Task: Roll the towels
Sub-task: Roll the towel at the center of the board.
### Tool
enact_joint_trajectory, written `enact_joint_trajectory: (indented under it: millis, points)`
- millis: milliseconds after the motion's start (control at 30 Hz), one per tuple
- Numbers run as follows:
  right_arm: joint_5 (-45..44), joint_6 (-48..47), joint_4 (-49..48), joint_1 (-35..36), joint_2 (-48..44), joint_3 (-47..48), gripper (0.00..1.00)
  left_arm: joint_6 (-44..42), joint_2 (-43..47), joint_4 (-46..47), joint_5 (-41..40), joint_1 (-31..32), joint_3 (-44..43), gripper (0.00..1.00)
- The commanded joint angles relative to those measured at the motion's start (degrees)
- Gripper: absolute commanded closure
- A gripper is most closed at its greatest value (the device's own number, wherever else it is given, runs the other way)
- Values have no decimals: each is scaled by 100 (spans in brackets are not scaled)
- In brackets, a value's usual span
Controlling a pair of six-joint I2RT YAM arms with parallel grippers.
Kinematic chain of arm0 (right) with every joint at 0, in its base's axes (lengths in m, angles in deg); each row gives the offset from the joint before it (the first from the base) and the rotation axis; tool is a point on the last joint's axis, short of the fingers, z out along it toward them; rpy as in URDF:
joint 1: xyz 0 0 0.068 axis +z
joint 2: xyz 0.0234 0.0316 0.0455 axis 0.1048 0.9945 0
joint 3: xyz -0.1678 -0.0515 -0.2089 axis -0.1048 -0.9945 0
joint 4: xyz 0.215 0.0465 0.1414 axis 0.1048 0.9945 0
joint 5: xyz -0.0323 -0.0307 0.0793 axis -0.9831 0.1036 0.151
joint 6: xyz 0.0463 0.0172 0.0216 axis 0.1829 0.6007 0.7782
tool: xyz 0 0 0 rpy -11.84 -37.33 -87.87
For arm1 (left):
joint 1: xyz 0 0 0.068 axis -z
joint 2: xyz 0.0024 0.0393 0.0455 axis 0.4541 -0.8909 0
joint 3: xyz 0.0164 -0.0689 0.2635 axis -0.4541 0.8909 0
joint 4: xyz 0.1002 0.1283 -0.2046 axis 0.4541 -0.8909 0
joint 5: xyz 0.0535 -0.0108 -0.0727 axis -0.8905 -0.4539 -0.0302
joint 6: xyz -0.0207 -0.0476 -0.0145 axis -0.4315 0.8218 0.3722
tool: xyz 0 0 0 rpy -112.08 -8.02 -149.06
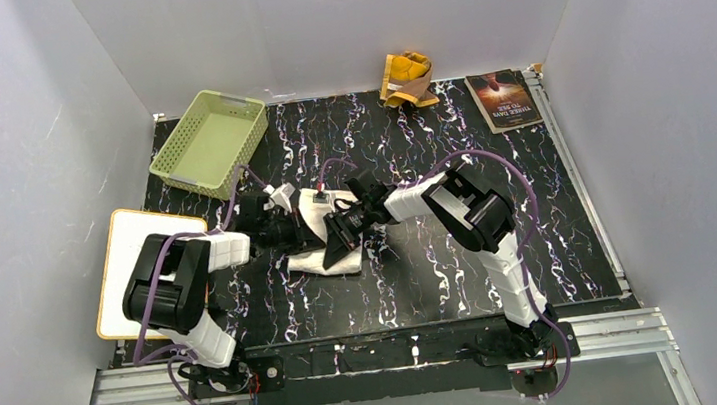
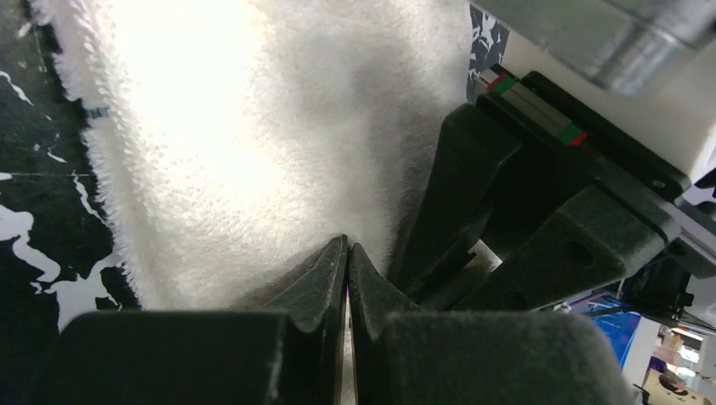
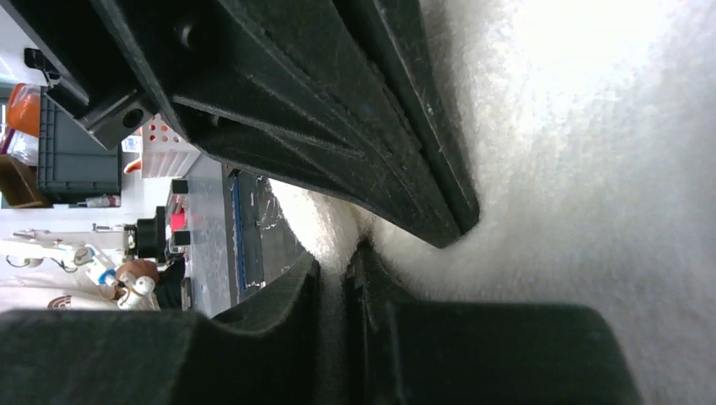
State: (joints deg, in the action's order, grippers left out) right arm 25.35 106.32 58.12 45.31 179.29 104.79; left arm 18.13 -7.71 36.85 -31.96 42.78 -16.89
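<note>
The cream-white towel (image 1: 318, 259) lies partly bunched at the middle of the black marbled mat (image 1: 442, 274). My left gripper (image 1: 303, 230) is shut, its tips pressed against the towel (image 2: 236, 126) with only a thin slit between the jaws (image 2: 348, 246). My right gripper (image 1: 340, 241) is opening slightly at a fold of the towel (image 3: 591, 169), with cloth between its jaws (image 3: 338, 261). The two grippers meet at the towel, almost touching. The mustard-yellow towel (image 1: 408, 79) lies crumpled at the mat's far edge, away from both grippers.
A light green basket (image 1: 210, 141) stands at the back left. A dark-covered book (image 1: 503, 99) lies at the back right. A white board (image 1: 140, 271) lies at the left beside the left arm. Grey walls close in three sides.
</note>
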Motion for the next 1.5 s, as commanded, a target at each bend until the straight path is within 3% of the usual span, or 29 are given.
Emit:
enact_joint_trajectory:
  millis: [0, 167, 333, 433, 667, 833, 1067, 1467]
  points:
    - [-668, -338, 637, 22, 170, -269, 81, -282, 207, -98, -274, 86, 398, 99]
    - [-819, -483, 883, 20, -5, -103, 46, -404, 154, -242, -579, 84, 564, 100]
    - [-1730, -1310, 1848, 21, -474, 250, 38, -347, -7, -479, -723, 89, 382, 100]
    - [-2354, -1686, 1914, 51, -1011, 38, 36, -296, -116, -555, -667, 88, 299, 100]
    - [-4247, -1839, 64, 121, -2945, -1555, 21, -245, -396, -527, -462, 87, 207, 99]
    - [-4637, -2303, -1573, 167, -3564, -2598, 11, -288, -488, -574, -358, 84, 142, 99]
    - [-3786, -4066, -3163, 618, -4097, -4057, 11, -289, -589, -604, -246, 85, 73, 99]
    - [-3690, -4940, -3260, 1041, -3489, -3777, 16, -280, -690, -658, -99, 91, -5, 98]
